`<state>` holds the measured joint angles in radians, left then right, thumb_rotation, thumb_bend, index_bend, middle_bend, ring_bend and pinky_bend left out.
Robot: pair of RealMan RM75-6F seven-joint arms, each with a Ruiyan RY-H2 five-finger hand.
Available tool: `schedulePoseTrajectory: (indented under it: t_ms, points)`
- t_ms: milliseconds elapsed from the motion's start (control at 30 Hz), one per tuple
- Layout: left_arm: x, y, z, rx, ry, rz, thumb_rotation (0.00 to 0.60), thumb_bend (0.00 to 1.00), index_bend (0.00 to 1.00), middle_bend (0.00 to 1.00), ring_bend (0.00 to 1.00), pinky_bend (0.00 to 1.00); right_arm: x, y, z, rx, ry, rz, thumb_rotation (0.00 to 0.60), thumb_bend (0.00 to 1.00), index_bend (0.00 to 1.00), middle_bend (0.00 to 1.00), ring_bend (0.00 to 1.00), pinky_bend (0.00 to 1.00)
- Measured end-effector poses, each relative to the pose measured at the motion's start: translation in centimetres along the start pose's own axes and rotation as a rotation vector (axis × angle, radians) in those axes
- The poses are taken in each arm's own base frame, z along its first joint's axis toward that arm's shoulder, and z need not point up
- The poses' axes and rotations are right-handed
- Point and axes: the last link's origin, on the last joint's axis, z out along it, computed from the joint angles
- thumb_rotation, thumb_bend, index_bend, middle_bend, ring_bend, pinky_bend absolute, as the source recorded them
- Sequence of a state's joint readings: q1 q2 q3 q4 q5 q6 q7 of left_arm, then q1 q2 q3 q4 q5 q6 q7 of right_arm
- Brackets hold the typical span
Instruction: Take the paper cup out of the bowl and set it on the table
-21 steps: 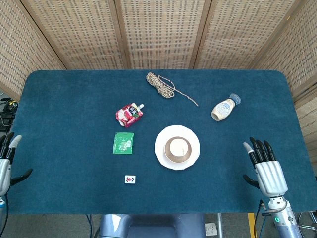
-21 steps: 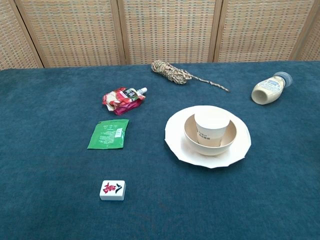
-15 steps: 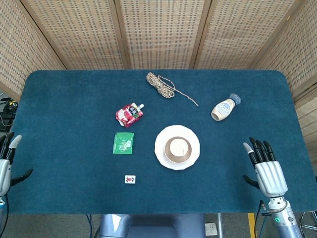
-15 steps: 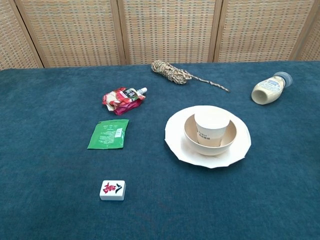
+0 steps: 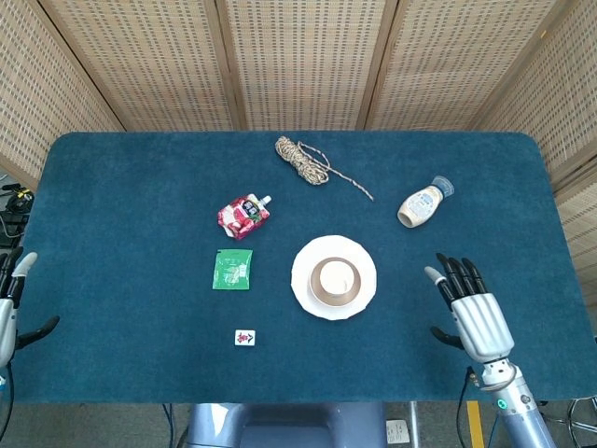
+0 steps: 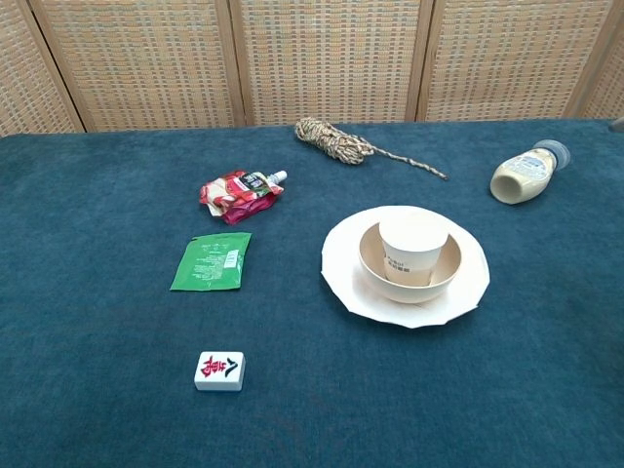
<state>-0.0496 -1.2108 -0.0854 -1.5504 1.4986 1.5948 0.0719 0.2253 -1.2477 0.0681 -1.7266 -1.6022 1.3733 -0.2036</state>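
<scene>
A white paper cup [image 6: 413, 247] [image 5: 337, 277] stands upright inside a beige bowl [image 6: 447, 275] [image 5: 318, 285], which rests on a white plate [image 6: 341, 265] [image 5: 303, 277] near the table's middle. In the head view my right hand [image 5: 465, 306] hovers to the right of the plate, fingers spread, holding nothing. My left hand [image 5: 9, 308] sits at the table's far left edge, partly cut off, fingers apart and empty. Only a dark sliver at the chest view's right edge may belong to a hand.
A green sachet [image 6: 212, 261], a red pouch [image 6: 238, 193] and a mahjong tile [image 6: 219, 370] lie left of the plate. A rope coil [image 6: 334, 142] lies at the back. A mayonnaise bottle [image 6: 525, 174] lies on its side at the back right.
My right hand has moved left and slightly forward, toward the plate. My left hand has barely shifted. Cup, bowl and plate have not moved.
</scene>
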Motion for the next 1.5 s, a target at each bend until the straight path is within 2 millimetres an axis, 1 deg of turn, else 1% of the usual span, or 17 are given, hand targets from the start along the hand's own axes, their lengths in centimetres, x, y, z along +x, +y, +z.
schedulePoseTrajectory:
  t_ms: [67, 167, 200, 267, 500, 700, 800, 900, 1133, 1367, 1500]
  points:
    - [0.0, 0.0, 0.0, 0.001, 0.0, -0.003, 0.6, 0.0, 0.0, 0.0, 0.0, 0.0, 0.0, -0.7, 0.7, 0.016, -0.022, 0.006, 0.6, 0.22, 0.21, 0.0, 0.0, 0.0]
    - [0.1, -0.1, 0.0, 0.002, -0.001, -0.008, 0.6, 0.0, 0.0, 0.0, 0.0, 0.0, -0.1, -2.1, 2.2, 0.041, -0.072, 0.015, 0.6, 0.24, 0.21, 0.0, 0.0, 0.0]
    - [0.1, -0.1, 0.0, 0.002, -0.002, -0.01, 0.6, 0.0, 0.0, 0.0, 0.0, 0.0, -0.3, -2.8, 3.0, 0.047, -0.102, 0.016, 0.6, 0.25, 0.21, 0.0, 0.0, 0.0]
    - [0.2, -0.2, 0.0, 0.002, -0.001, -0.014, 0.6, 0.0, 0.0, 0.0, 0.0, 0.0, -0.5, -3.4, 3.8, 0.05, -0.131, 0.014, 0.6, 0.26, 0.21, 0.0, 0.0, 0.0]
    - [0.2, -0.3, 0.1, 0.001, -0.01, -0.026, 0.6, 0.0, 0.0, 0.0, 0.0, 0.0, -2.2, -7.1, 7.7, 0.069, -0.243, -0.009, 0.6, 0.3, 0.21, 0.0, 0.0, 0.01]
    - [0.1, -0.4, 0.2, 0.005, -0.018, -0.033, 0.6, 0.0, 0.0, 0.0, 0.0, 0.0, -3.4, -10.2, 10.3, 0.08, -0.287, -0.012, 0.6, 0.32, 0.22, 0.0, 0.0, 0.01]
    - [0.1, -0.5, 0.3, 0.007, -0.022, -0.036, 0.6, 0.0, 0.0, 0.0, 0.0, 0.0, -3.9, -11.2, 11.3, 0.077, -0.299, -0.018, 0.6, 0.32, 0.22, 0.0, 0.0, 0.02]
    - [0.0, -0.5, 0.3, 0.006, -0.025, -0.037, 0.6, 0.0, 0.0, 0.0, 0.0, 0.0, -4.1, -12.0, 12.3, 0.073, -0.296, -0.02, 0.6, 0.32, 0.22, 0.0, 0.0, 0.02]
    - [0.0, -0.5, 0.3, 0.004, -0.027, -0.041, 0.6, 0.0, 0.0, 0.0, 0.0, 0.0, -4.5, -13.1, 13.7, 0.066, -0.302, -0.047, 0.6, 0.32, 0.23, 0.0, 0.0, 0.03]
    - [0.1, -0.6, 0.3, 0.003, -0.025, -0.047, 0.6, 0.0, 0.0, 0.0, 0.0, 0.0, -5.2, -13.1, 14.1, 0.036, -0.323, -0.077, 0.6, 0.33, 0.28, 0.0, 0.0, 0.04]
    - [0.1, -0.5, 0.3, 0.001, -0.025, -0.049, 0.6, 0.0, 0.0, 0.0, 0.0, 0.0, -5.7, -13.0, 14.3, 0.02, -0.329, -0.098, 0.6, 0.34, 0.34, 0.03, 0.0, 0.07]
